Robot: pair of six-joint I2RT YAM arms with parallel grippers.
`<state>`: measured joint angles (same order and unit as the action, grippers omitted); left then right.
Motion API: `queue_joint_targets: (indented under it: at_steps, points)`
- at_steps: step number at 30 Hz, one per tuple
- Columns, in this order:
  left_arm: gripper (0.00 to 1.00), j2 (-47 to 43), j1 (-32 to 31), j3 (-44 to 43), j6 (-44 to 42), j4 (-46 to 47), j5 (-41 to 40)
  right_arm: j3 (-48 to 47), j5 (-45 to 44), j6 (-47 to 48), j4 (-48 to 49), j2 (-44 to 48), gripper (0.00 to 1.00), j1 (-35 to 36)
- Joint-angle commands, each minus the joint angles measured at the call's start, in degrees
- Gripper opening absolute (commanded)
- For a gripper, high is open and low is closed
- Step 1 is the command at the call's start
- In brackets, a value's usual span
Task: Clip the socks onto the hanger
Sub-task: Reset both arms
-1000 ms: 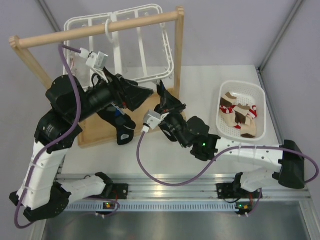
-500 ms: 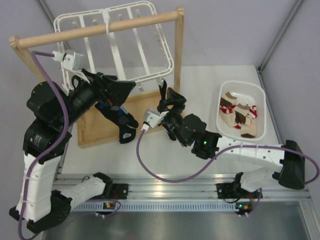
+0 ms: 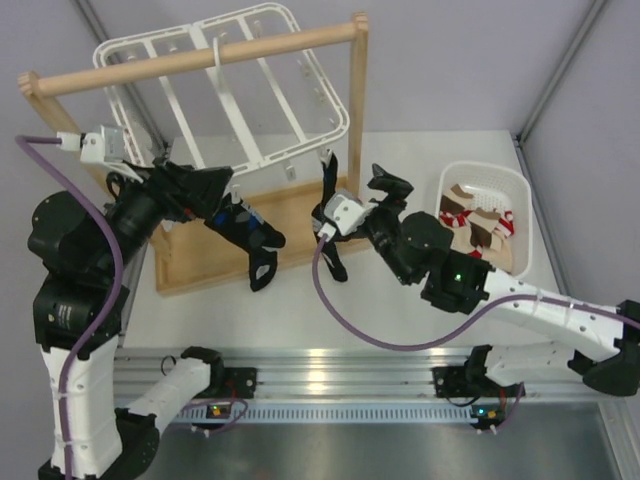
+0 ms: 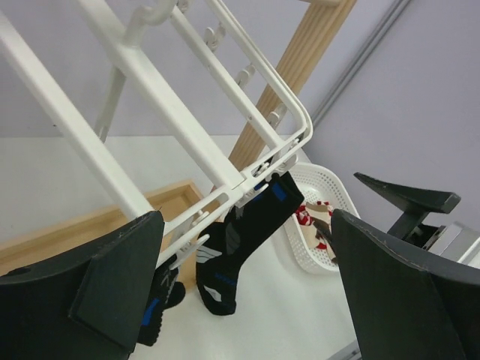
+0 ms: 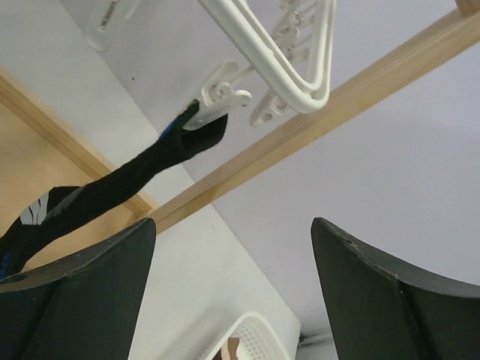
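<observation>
Jaws on both arms were spread wide with nothing in them. The left jaws sat at the middle left of the overhead view, and the right jaws were just right of centre, looking up at the frame from below. The hanger [image 4: 169, 101] was hooked over the wooden rail stand [image 3: 150, 66] in the upper left and tilted. I reckon that was so the clips dangled above the bench [image 3: 250, 320] and anything pinned could hang free.

Count: two black socks on it. One sock [image 4: 241, 240] with blue patches hung from a white clip [image 5: 217, 94] by the frame's near corner. The other sock [image 3: 258, 245] hung left of it, just beside the left jaws, though I couldn't make out its clip. One hanger, one stand, and one white basket [image 3: 482, 166] at the right holding a few tan-and-red bits, too jumbled to count. With both hanging and the jaws empty, it looked pretty much done to me.
</observation>
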<state>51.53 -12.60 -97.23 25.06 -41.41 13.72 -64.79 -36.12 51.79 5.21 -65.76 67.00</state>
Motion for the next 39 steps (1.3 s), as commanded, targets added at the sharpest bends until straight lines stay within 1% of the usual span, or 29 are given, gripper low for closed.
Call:
queue_joint_targets:
  at_steps: [1,3,4,5,7,8,9,11,13,15,16,17,21,22,24,25,28,30,33,34,36,38,39]
  points:
    - [0.99,-2.5,3.3,0.7,-0.5,-0.3,2.1,-4.5,1.4,-8.2,-8.0,3.0,0.85,-3.8]
    - [0.99,-4.1,4.0,1.3,-1.5,0.0,1.1,-6.5,4.5,-12.7,-10.7,4.3,0.85,-5.6]
    - [0.99,-5.4,5.1,1.3,-1.8,-0.2,0.5,-7.4,6.0,-14.7,-14.1,4.8,0.85,-7.7]
    - [0.98,-5.8,5.7,1.3,-2.7,-0.3,0.0,-8.3,7.5,-18.5,-15.6,5.4,0.85,-8.8]
    - [0.98,-7.4,7.3,1.4,-2.9,-1.1,-1.4,-10.6,12.4,-23.1,-18.9,6.7,0.84,-11.2]
    - [0.99,-7.9,7.8,2.0,-3.2,-1.1,-1.7,-11.4,14.2,-24.7,-19.5,7.3,0.84,-11.8]
    - [0.99,-8.7,8.1,2.1,-3.3,-1.1,-1.3,-13.0,18.1,-26.2,-19.7,8.3,0.84,-12.5]
    - [0.99,-9.0,9.2,2.1,-3.1,-1.7,-1.2,-14.4,20.6,-30.8,-19.1,8.6,0.84,-14.5]
    - [0.99,-9.2,9.9,2.1,-2.8,-2.3,-0.9,-18.7,21.7,-34.5,-20.1,6.6,0.83,-15.6]
    - [0.99,-9.3,10.2,2.6,-2.0,-2.3,-0.5,-24.0,22.2,-36.8,-22.5,2.7,0.79,-16.3]
    - [0.99,-9.3,10.3,2.8,-1.9,-2.4,-0.2,-25.5,22.6,-38.2,-22.9,1.5,0.76,-16.9]
    - [0.98,-9.3,10.4,2.9,-1.4,-2.4,0.2,-26.8,22.8,-38.8,-23.4,0.4,0.75,-17.2]
    - [0.98,-9.6,10.7,3.9,-0.3,-3.4,2.9,-34.0,24.1,-41.3,-24.9,-5.4,0.73,-19.2]
    - [0.95,-9.7,10.7,4.2,-0.3,-3.3,5.2,-35.4,24.4,-43.2,-25.6,-6.7,0.73,-19.7]
    - [0.91,-9.1,10.7,4.3,-1.2,-4.5,7.4,-39.5,26.2,-45.3,-27.1,-9.8,0.73,-21.2]
    - [0.91,-8.8,10.7,3.9,-1.6,-5.3,7.7,-40.5,26.8,-47.3,-27.9,-10.6,0.73,-22.7]
    - [0.84,-8.7,10.6,3.3,-3.1,-7.3,7.6,-42.4,29.0,-48.9,-27.2,-13.3,0.72,-25.3]
    - [0.84,-8.6,10.5,3.2,-2.7,-9.3,7.5,-43.0,30.0,-49.9,-26.5,-14.9,0.7,-27.4]
    - [0.84,-9.1,10.5,3.9,-1.9,-9.5,7.8,-44.1,31.7,-51.4,-26.0,-17.2,0.69,-29.3]
    - [0.84,-9.1,10.5,4.0,-1.8,-9.5,7.7,-44.3,32.2,-53.3,-25.8,-17.6,0.68,-29.5]
    - [0.85,-8.8,10.5,3.6,-2.1,-9.7,7.9,-43.9,33.3,-53.6,-24.7,-18.3,0.67,-29.6]
    - [0.91,-7.9,10.5,2.0,-3.2,-11.1,7.9,-43.7,34.0,-54.1,-24.0,-18.4,0.66,-29.6]
    - [0.98,-7.3,10.5,1.5,-3.3,-11.5,7.6,-43.5,34.5,-54.4,-23.8,-18.2,0.66,-29.6]
